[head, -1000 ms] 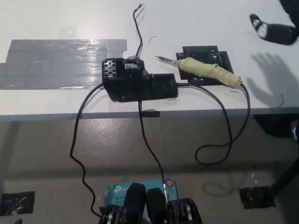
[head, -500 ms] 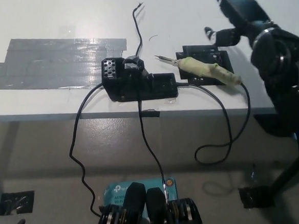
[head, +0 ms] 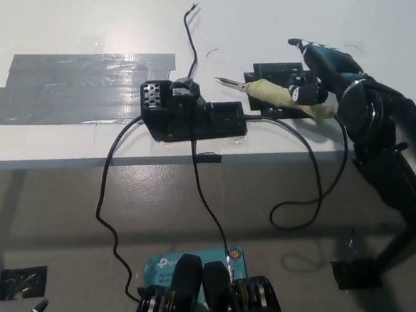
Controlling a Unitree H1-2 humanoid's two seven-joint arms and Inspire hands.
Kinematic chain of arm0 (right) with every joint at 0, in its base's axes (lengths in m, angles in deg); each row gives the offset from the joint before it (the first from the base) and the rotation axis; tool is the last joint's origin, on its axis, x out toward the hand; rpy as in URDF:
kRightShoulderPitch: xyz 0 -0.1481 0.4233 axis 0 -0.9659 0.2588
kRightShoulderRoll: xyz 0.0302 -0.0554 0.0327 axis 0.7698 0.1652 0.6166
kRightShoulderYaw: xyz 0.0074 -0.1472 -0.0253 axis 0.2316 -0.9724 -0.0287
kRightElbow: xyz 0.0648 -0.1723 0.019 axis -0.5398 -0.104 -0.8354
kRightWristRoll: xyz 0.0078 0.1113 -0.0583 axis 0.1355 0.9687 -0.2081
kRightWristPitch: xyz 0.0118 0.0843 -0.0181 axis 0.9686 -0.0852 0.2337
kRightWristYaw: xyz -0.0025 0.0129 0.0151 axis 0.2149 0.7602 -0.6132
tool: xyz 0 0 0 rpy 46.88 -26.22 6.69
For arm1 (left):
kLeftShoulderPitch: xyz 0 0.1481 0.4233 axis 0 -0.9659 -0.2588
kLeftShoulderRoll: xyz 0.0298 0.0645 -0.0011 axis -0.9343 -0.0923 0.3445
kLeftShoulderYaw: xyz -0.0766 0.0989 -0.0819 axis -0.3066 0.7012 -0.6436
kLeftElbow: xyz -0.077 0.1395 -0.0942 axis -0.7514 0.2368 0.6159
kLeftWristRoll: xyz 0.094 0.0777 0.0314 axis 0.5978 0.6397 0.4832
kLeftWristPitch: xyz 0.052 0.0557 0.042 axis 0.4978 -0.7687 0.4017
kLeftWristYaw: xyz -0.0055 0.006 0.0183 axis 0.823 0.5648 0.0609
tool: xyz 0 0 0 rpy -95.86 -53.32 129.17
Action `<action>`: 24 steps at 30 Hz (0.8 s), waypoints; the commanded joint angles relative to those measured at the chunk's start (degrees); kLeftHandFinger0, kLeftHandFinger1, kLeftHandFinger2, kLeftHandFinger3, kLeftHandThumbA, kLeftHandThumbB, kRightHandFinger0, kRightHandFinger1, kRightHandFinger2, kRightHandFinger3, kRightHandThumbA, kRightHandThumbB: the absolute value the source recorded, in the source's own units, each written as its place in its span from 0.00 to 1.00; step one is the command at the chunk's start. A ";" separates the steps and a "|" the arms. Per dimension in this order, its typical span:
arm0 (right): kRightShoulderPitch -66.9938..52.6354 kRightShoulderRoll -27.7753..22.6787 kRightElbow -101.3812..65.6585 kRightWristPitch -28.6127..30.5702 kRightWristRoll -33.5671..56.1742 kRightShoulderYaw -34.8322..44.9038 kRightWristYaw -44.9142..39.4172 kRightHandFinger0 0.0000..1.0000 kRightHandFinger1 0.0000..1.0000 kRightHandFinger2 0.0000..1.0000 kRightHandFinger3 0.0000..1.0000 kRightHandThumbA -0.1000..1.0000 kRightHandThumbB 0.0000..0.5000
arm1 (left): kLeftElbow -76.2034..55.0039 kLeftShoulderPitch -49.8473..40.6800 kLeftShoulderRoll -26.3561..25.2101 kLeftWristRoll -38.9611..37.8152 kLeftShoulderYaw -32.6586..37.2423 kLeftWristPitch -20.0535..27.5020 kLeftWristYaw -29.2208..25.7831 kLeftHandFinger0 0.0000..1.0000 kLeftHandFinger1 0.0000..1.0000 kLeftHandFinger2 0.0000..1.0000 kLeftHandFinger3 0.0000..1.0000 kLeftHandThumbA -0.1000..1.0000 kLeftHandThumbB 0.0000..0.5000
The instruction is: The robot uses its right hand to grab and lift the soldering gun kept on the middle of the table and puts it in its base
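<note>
The black right hand (head: pixel 315 72) is down over the rear half of the soldering gun (head: pixel 287 99), and the arm behind it slants in from the lower right edge of the head view. Its fingers (head: pixel 302 90) hover open above the pale wrapped handle, not yet clamped around it. The gun itself lies flat on the white worktop (head: pixel 89 19), right of centre, resting across a flat black plate (head: pixel 267 73) with its thin metal tip (head: pixel 227 82) pointing left. From the handle's right end a black cable (head: pixel 319 185) drops over the worktop's front edge and loops below it.

Just left of the tip sits the black base (head: pixel 189 113), a blocky unit with a perforated corner — the gun is not in it. More dark leads run off the base, one up across the worktop and others down over the edge. Further left a broad patch of grey tape (head: pixel 77 82) is stuck flat to the surface. Only a black fingertip of the left hand is in the picture, at the bottom left edge.
</note>
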 commanded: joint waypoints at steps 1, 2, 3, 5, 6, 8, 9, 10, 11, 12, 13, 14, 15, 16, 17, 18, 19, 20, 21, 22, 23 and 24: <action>2.17 -1.20 -0.77 -1.42 0.67 2.00 0.20 1.00 1.00 1.00 1.00 0.39 0.57 | -0.96 0.38 -0.18 0.22 0.57 0.95 1.59 0.00 0.00 0.15 0.45 1.00 1.00; 2.03 -1.42 -0.99 -1.58 0.57 1.84 -0.43 1.00 1.00 1.00 1.00 0.40 0.55 | -0.96 0.48 0.06 0.00 0.39 0.57 1.35 0.00 0.00 0.14 0.42 1.00 1.00; 1.93 -1.56 -0.48 -1.37 0.22 1.56 -0.50 1.00 1.00 1.00 1.00 0.42 0.53 | -0.70 0.66 0.05 0.09 0.69 0.61 1.55 0.00 0.00 0.14 0.43 1.00 1.00; 1.45 -1.77 -0.68 -1.38 -0.21 1.28 -0.50 1.00 1.00 1.00 1.00 0.44 0.55 | -0.42 0.68 0.10 0.19 0.94 0.78 1.49 0.00 0.00 0.15 0.44 1.00 1.00; 1.22 -1.80 -1.18 -1.91 -0.30 1.24 -0.79 1.00 1.00 1.00 1.00 0.43 0.54 | -0.54 0.59 0.08 0.21 1.05 0.73 1.44 0.00 0.00 0.16 0.44 1.00 1.00; 1.26 -1.55 -0.50 -2.03 -0.33 1.15 -0.51 1.00 1.00 1.00 1.00 0.43 0.54 | -0.61 0.73 0.20 -0.12 1.08 0.26 1.57 0.00 0.00 0.19 0.44 1.00 1.00; 1.27 -1.65 -0.61 -2.03 -0.38 1.10 -0.55 1.00 1.00 1.00 1.00 0.43 0.54 | -0.68 0.90 0.21 -0.19 1.15 0.06 1.70 0.00 0.00 0.19 0.44 1.00 1.00; 1.27 -1.72 -0.73 -2.02 -0.37 1.09 -0.57 1.00 1.00 1.00 1.00 0.43 0.54 | -0.79 1.02 0.17 -0.33 1.22 -0.16 1.95 0.00 0.00 0.18 0.44 1.00 1.00; 1.33 -1.60 -0.34 -1.87 -0.20 1.21 -0.36 1.00 1.00 1.00 1.00 0.43 0.54 | -1.13 1.00 0.20 -0.19 1.26 -0.40 1.69 0.00 0.00 0.17 0.43 1.00 1.00; 1.30 -1.48 -0.31 -2.04 -0.14 1.34 -0.13 1.00 1.00 1.00 1.00 0.42 0.55 | -1.34 1.07 0.25 -0.33 1.25 -0.86 1.77 0.00 0.00 0.15 0.43 1.00 1.00; 1.30 -1.53 -0.19 -1.57 -0.14 1.27 0.04 1.00 1.00 1.00 1.00 0.42 0.56 | -1.45 1.10 0.27 -0.19 1.43 -0.10 1.82 0.00 0.00 0.16 0.44 1.00 1.00; 1.29 -1.55 -0.15 -1.40 -0.04 1.19 -0.17 1.00 1.00 1.00 1.00 0.42 0.55 | -1.06 1.28 0.33 -0.42 1.36 -0.12 2.00 0.00 0.00 0.18 0.43 1.00 1.00; 1.27 -1.51 0.29 -1.39 -0.03 1.00 -0.45 1.00 1.00 1.00 1.00 0.42 0.55 | -0.75 1.42 0.37 -0.56 1.29 0.05 2.07 0.00 0.00 0.18 0.43 1.00 1.00; 1.24 -1.53 0.79 -1.50 -0.10 0.75 -0.81 1.00 1.00 1.00 1.00 0.42 0.55 | -0.59 1.48 0.50 -0.62 1.22 0.33 2.04 0.00 0.00 0.18 0.43 1.00 1.00; 0.89 -1.47 1.05 -2.25 0.18 0.86 -1.41 1.00 1.00 1.00 1.00 0.39 0.56 | -1.18 1.31 0.50 -0.36 1.38 -0.12 1.96 0.00 0.00 0.18 0.43 1.00 1.00; 0.74 -1.59 1.41 -2.79 0.12 0.71 -1.94 1.00 1.00 1.00 1.00 0.38 0.55 | -1.23 1.27 0.65 -0.37 1.31 0.17 1.94 0.00 0.00 0.18 0.43 1.00 1.00; 0.42 -1.92 1.34 -2.84 -0.06 0.42 -2.43 1.00 1.00 1.00 1.00 0.38 0.53 | -1.26 1.21 0.76 -0.37 1.26 0.41 1.93 0.00 0.00 0.18 0.43 1.00 1.00; 0.23 -2.20 1.27 -2.78 -0.33 0.12 -2.72 1.00 1.00 1.00 1.00 0.38 0.54 | -1.39 1.16 0.84 -0.37 1.26 0.23 1.92 0.00 0.00 0.18 0.43 1.00 1.00; -0.31 -2.41 1.14 -2.73 -0.17 0.36 -2.40 1.00 1.00 1.00 1.00 0.36 0.54 | -1.49 1.22 0.99 -0.56 1.09 -0.61 1.92 0.00 0.00 0.19 0.42 1.00 1.00; -0.59 -2.66 1.12 -2.83 -0.46 0.15 -2.35 1.00 1.00 1.00 1.00 0.35 0.53 | -1.11 1.38 1.10 -0.60 1.09 -0.25 1.99 0.00 0.00 0.18 0.42 1.00 1.00; -0.81 -2.90 1.07 -2.90 -0.70 -0.05 -2.50 1.00 1.00 1.00 1.00 0.34 0.52 | -0.92 1.48 1.12 -0.57 1.18 0.03 2.13 0.00 0.00 0.17 0.42 1.00 1.00; -1.22 -3.37 0.96 -3.04 -1.05 -0.46 -2.96 1.00 1.00 1.00 1.00 0.34 0.52 | -0.92 1.62 1.09 -0.20 1.41 0.00 2.04 0.00 0.00 0.18 0.41 1.00 1.00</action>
